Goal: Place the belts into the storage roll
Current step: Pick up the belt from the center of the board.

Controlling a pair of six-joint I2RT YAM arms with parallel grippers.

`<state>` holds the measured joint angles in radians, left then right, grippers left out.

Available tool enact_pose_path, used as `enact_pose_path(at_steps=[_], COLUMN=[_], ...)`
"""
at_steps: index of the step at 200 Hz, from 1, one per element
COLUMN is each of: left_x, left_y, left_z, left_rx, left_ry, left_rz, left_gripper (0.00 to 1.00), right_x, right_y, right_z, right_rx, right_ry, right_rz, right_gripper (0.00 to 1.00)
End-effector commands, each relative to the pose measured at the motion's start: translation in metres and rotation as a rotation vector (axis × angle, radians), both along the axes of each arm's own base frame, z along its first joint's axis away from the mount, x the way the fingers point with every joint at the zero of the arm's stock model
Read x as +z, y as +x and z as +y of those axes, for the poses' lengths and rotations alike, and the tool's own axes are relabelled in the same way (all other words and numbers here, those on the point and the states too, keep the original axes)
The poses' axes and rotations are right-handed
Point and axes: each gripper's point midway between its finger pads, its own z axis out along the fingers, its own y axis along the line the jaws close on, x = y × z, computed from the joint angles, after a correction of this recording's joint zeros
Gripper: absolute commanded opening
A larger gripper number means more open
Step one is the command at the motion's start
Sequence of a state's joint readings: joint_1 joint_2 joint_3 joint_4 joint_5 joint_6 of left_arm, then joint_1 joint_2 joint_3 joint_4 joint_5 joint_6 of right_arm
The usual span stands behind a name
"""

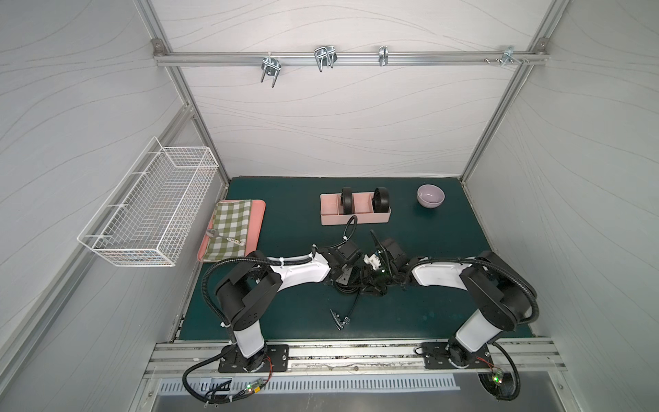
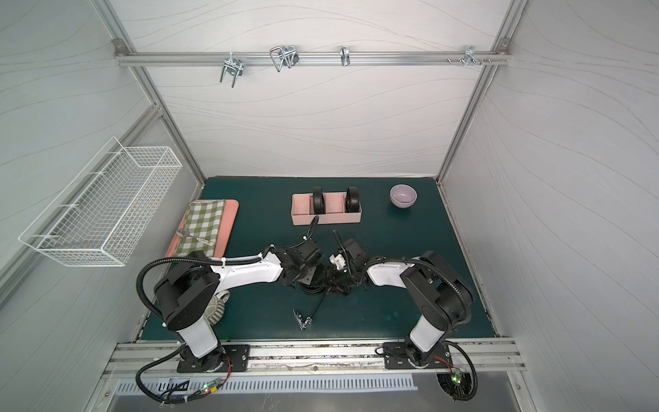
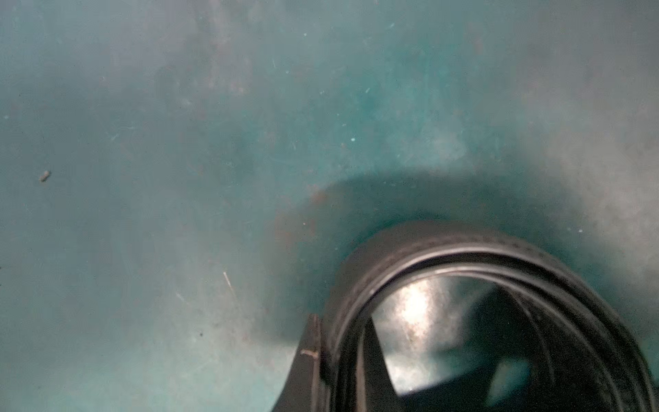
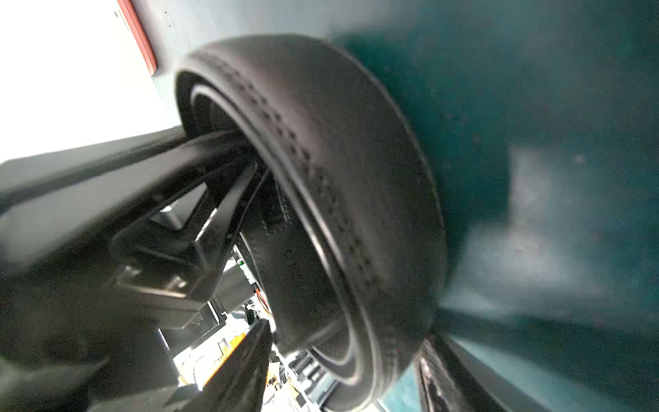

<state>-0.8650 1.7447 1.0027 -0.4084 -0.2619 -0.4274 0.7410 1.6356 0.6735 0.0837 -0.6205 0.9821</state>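
The pale pink storage roll (image 1: 363, 217) (image 2: 321, 218) lies at the back middle of the green mat. Two coiled black belts stand upright in it (image 1: 346, 201) (image 1: 381, 201). A third belt (image 1: 351, 287) (image 2: 317, 289) sits as a coil between both grippers at the mat's middle, and its loose tail ends in a buckle (image 1: 338, 319). My left gripper (image 3: 341, 321) is shut on the coil's wall (image 3: 445, 246). My right gripper (image 4: 342, 371) is open, with one finger on each side of the coil (image 4: 321, 160).
A lilac bowl (image 1: 430, 195) stands at the back right. A flat pink tray (image 1: 258, 221) with a checked cloth and a spoon (image 1: 224, 237) lies at the left. A white wire basket (image 1: 149, 203) hangs on the left wall. Metal hooks (image 1: 324, 57) hang on the back rail.
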Motion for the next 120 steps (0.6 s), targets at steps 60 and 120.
enact_pose_path(at_steps=[60, 120], left_x=[0.002, 0.000], left_y=[0.004, -0.001], left_z=[-0.014, -0.012], left_rx=[0.070, 0.096], left_ry=[-0.058, -0.050], left_rz=[0.017, 0.049], left_gripper=[0.00, 0.00], right_x=[0.000, -0.008], right_y=[0.006, 0.001], right_z=[0.009, 0.007], right_rx=[-0.131, -0.175], right_ry=[-0.030, -0.118], right_rz=[0.107, 0.188], right_gripper=[0.59, 0.50])
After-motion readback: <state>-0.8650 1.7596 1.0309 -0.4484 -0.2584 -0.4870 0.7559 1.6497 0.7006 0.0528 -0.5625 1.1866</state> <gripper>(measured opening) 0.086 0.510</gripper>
